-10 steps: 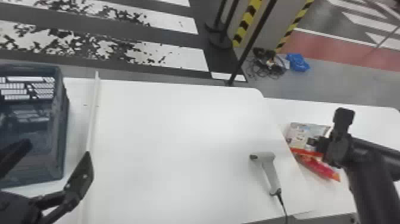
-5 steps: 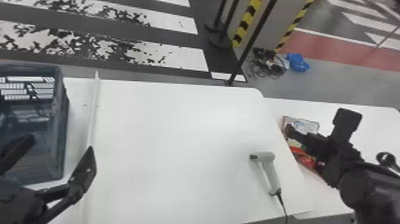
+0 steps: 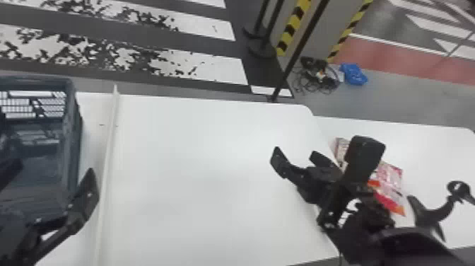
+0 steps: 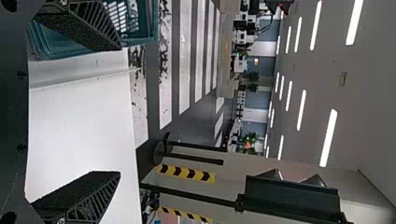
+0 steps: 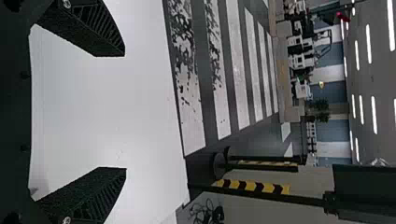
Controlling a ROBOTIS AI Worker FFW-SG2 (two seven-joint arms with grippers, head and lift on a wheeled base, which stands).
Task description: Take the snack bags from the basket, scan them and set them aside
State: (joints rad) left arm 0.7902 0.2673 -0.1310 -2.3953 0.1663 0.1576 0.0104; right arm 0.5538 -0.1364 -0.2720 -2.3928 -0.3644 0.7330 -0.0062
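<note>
On the R-hand table [image 3: 434, 152], snack bags [image 3: 390, 173] lie to the right of your R gripper [image 3: 296, 154], fingers apart, empty; long axis unclear, arm covers part. Basket's [image 3: 73, 141] at far L; your L gripper [image 4: 119, 110], also open and empty, is nearer, so L prob. picks next, if bags are inside (can't tell).

Industrial hall: floor stripes [image 3: 226, 70], hazard tape [image 3: 292, 26], ceiling strip lights [image 4: 328, 137].

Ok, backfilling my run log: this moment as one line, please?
right end effector: open, empty, over middle table | left end effector: open, empty, near basket | snack bags: on right-hand table
</note>
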